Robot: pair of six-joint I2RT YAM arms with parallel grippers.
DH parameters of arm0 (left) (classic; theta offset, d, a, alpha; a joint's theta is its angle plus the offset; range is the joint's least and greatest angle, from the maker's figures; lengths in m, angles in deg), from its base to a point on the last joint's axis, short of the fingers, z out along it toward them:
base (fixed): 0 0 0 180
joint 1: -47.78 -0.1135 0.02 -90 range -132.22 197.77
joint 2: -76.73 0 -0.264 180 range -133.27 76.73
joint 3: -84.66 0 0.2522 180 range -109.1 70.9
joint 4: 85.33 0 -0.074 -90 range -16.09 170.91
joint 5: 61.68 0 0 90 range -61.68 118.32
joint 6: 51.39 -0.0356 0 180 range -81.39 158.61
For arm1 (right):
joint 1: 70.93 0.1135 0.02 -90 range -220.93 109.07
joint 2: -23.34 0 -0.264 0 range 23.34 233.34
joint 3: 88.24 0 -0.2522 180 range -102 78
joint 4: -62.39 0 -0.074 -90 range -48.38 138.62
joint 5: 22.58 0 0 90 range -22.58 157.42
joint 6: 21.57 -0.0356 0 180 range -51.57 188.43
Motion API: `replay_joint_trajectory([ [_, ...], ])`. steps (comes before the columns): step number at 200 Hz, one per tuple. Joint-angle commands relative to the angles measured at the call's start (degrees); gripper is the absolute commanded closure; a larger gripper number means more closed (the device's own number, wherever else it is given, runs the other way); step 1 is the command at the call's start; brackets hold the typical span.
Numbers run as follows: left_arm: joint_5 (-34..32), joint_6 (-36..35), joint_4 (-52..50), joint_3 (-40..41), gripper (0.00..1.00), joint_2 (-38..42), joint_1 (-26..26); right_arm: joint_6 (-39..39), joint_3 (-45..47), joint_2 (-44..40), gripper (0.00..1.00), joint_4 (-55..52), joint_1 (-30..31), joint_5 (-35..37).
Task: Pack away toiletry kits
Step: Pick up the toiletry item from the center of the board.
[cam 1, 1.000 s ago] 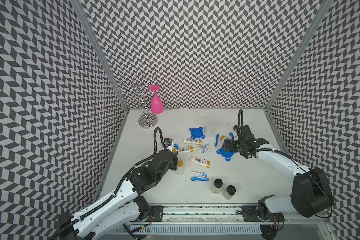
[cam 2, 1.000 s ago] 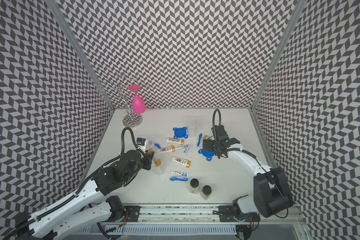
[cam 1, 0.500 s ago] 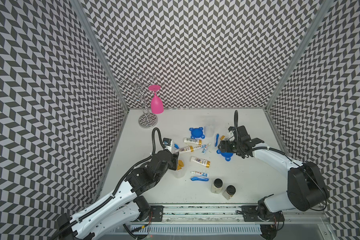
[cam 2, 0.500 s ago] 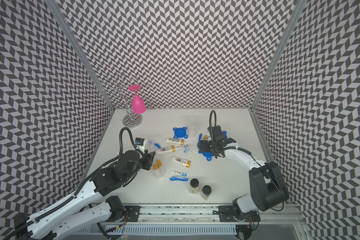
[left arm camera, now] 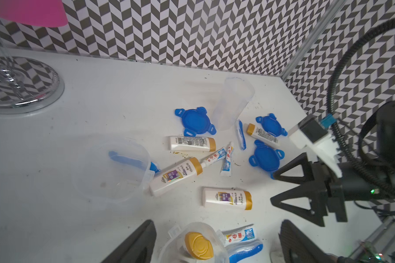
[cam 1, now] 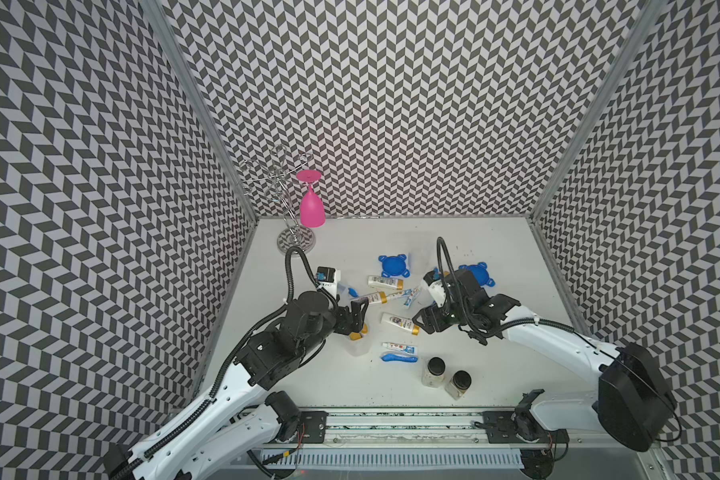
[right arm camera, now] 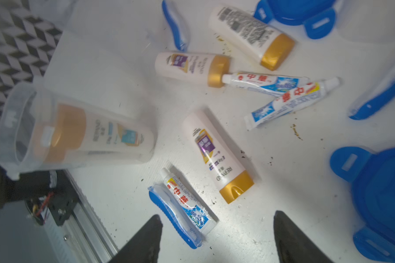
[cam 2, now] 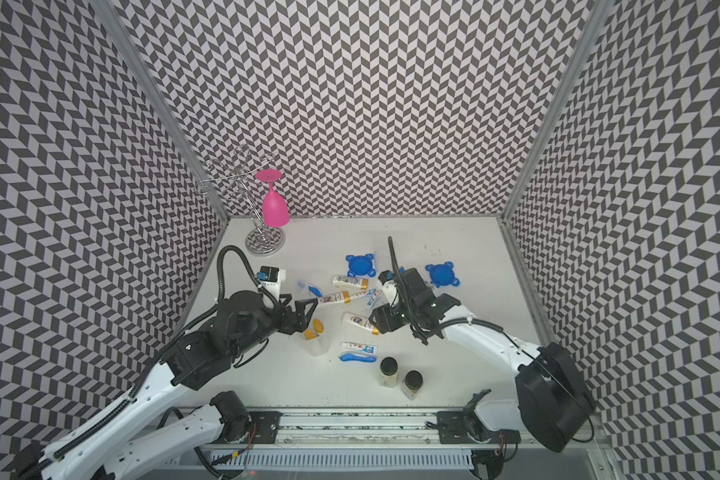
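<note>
A clear tub [cam 1: 356, 343] stands upright at the front left with a gold-capped white bottle [left arm camera: 198, 246] inside. My left gripper [cam 1: 358, 316] hangs open just above it, holding nothing. More bottles [cam 1: 400, 323], toothpaste tubes [cam 1: 399, 346] and a blue toothbrush [cam 1: 398, 358] lie loose in the middle. My right gripper [cam 1: 419, 325] is open over the table beside that bottle [right arm camera: 217, 154], near a tube [right arm camera: 187, 200]. A second tub [left arm camera: 114, 168] lies on its side with a toothbrush in it. A third tub [left arm camera: 234, 102] sits by the blue lids [left arm camera: 194, 121].
Two black-capped jars [cam 1: 434, 371] [cam 1: 458, 383] stand near the front edge. A pink wine glass [cam 1: 312, 203] hangs on a wire rack [cam 1: 296, 243] in the back left corner. Patterned walls close in three sides.
My left gripper has opened wide over the upright tub, leaving the bottle in it. My right arm has swung from the blue lid toward the middle and front, its jaws narrowing a little.
</note>
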Motion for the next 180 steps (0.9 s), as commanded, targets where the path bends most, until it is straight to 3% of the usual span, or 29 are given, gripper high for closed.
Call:
replay_joint_trajectory([
  [1, 9.55, 4.03, -2.23, -2.6, 0.12, 1.24, -3.37, 5.96, -2.16, 4.17, 0.3, -0.6, 3.84, 0.43],
  [60, 9.2, 9.18, -5.67, -2.6, 0.12, 3.47, -4.13, 9.31, -5.27, 12.37, 0.48, -0.37, 10.59, 4.16],
  [109, 8.86, 11.12, -4.48, -0.83, 0.12, 5.42, -4.36, 10.37, -5.85, 17.19, 0.49, 0.88, 12.76, 6.14],
  [162, 8.58, 10.1, -4.1, -2.04, 0.12, 4.4, -5.36, 9.02, -5.02, 22.15, 0.5, 1.75, 14.67, 13.42],
  [180, 8.18, 9.52, -4.64, -1.93, 0.12, 4.22, -5.47, 8.48, -4.24, 22.36, 0.56, 2.4, 15.2, 15.57],
])
